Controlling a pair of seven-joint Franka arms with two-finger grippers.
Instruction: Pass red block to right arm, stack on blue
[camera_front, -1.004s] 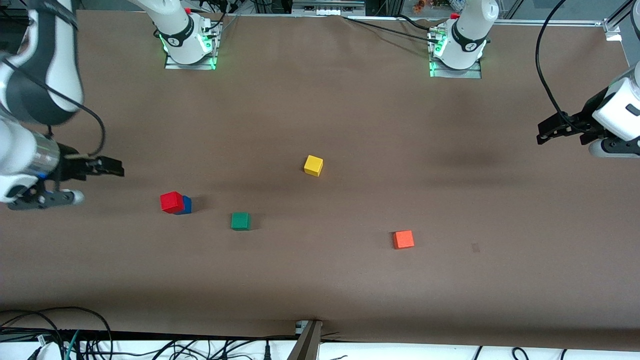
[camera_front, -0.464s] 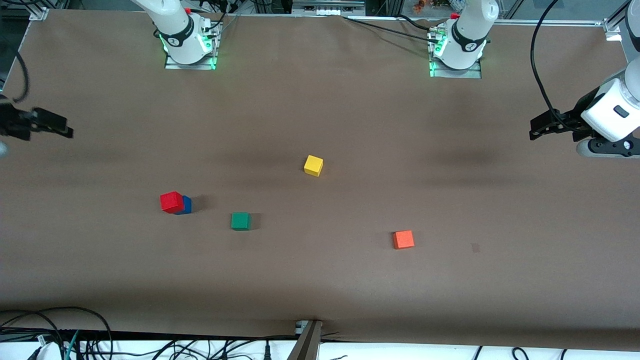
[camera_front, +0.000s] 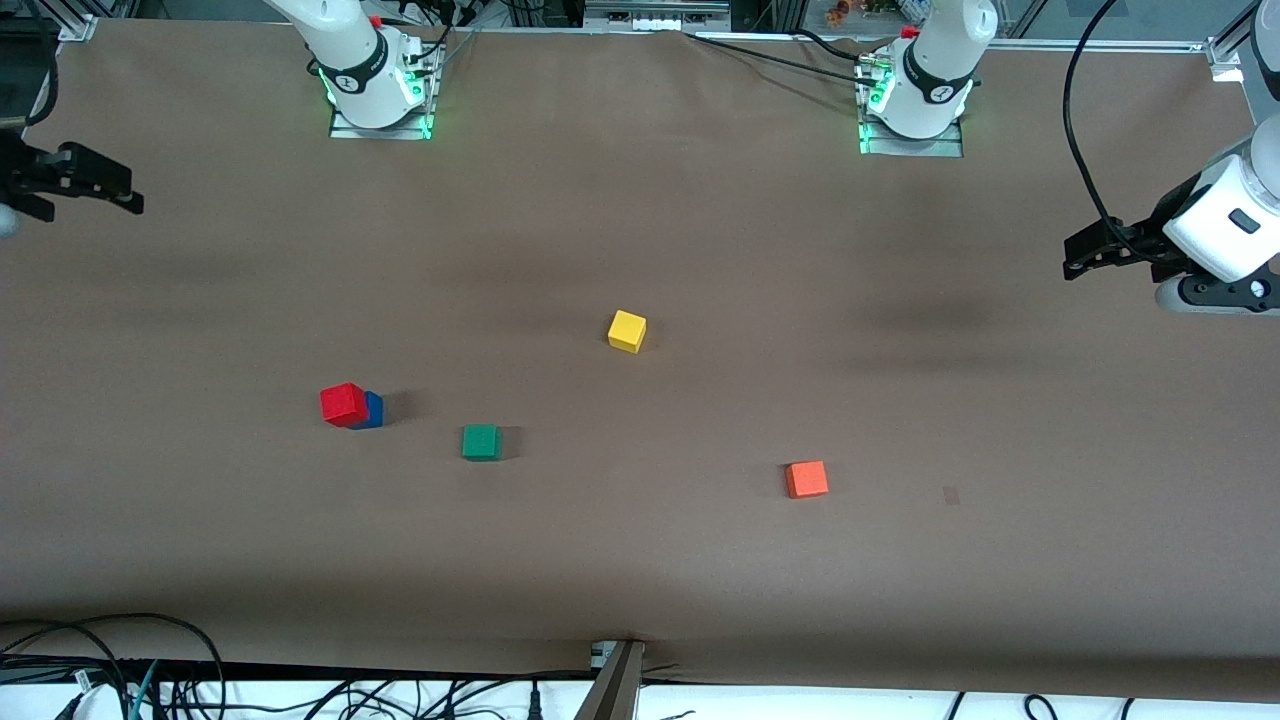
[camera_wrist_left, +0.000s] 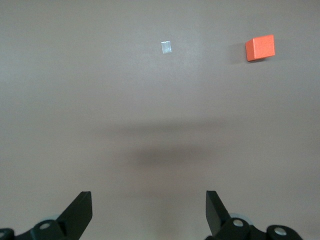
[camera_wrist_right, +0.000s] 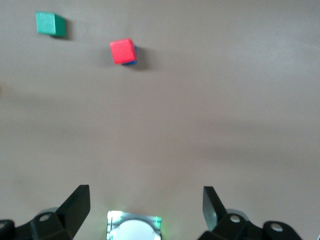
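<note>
Resting on blue (camera_front: 371, 410), red block (camera_front: 343, 404) lies toward my right gripper (camera_front: 85, 180); both it and left gripper (camera_front: 1095, 250) spread wide, holding nothing.

Counter (camera_front: 700, 560): matt brown, paper-like sheet. Red block (camera_front: 343, 403), green cube (camera_front: 481, 441): smooth matt faces. Arm bases (camera_front: 372, 75): glossy white plastic.

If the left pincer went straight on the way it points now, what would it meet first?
Most likely only bare table. The left pincer is open, holds nothing, and aims at open brown surface. The orange-red cube and a small pale patch lie off to the sides of that line, though depth is hard to judge.
</note>
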